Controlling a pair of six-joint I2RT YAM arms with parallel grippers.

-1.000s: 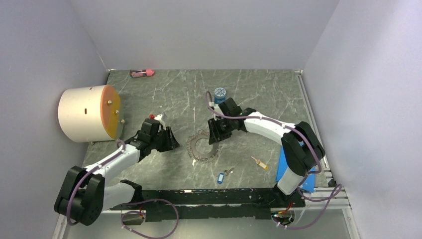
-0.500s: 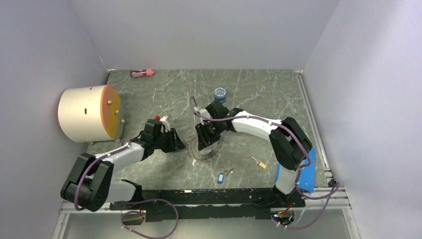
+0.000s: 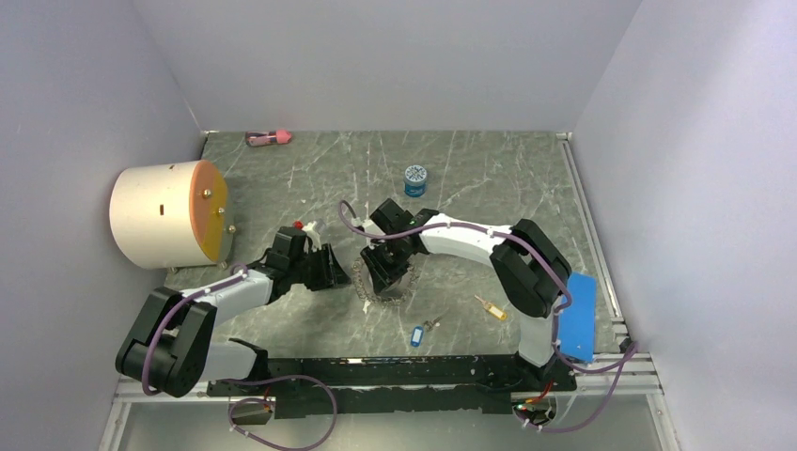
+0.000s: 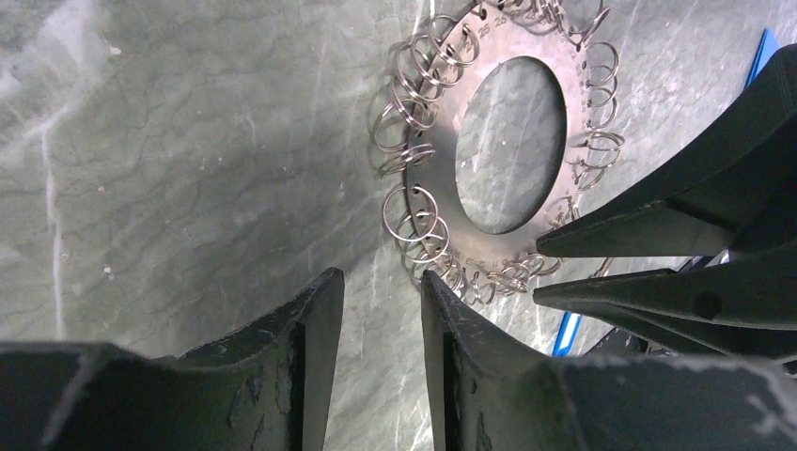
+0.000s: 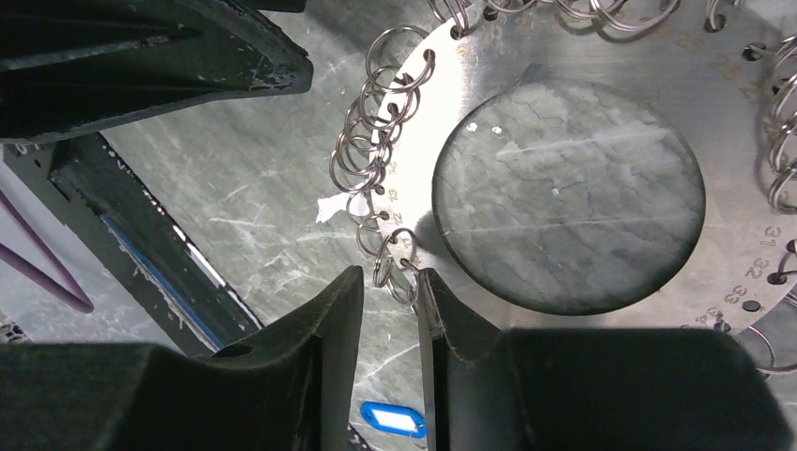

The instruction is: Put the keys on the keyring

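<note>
At worktop (image 3: 282, 178) centre, keyring (image 4: 434, 178) lies flat. Right pincer (image 5: 389, 277), slightly spread, straddles one rim split ring, probably to grip it. Left pincer (image 4: 381, 282), slightly spread and empty, hovers beside, probably to steady. Blue-tagged key (image 3: 416, 335) and yellow-headed key (image 3: 491, 307) lie apart, untouched.

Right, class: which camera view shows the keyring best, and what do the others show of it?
The left wrist view: nearly the whole keyring shows, with its plate, hole and small loops. The right wrist view is closer but crops the keyring at top and right. The top view shows it small, partly under the right pincer.
</note>
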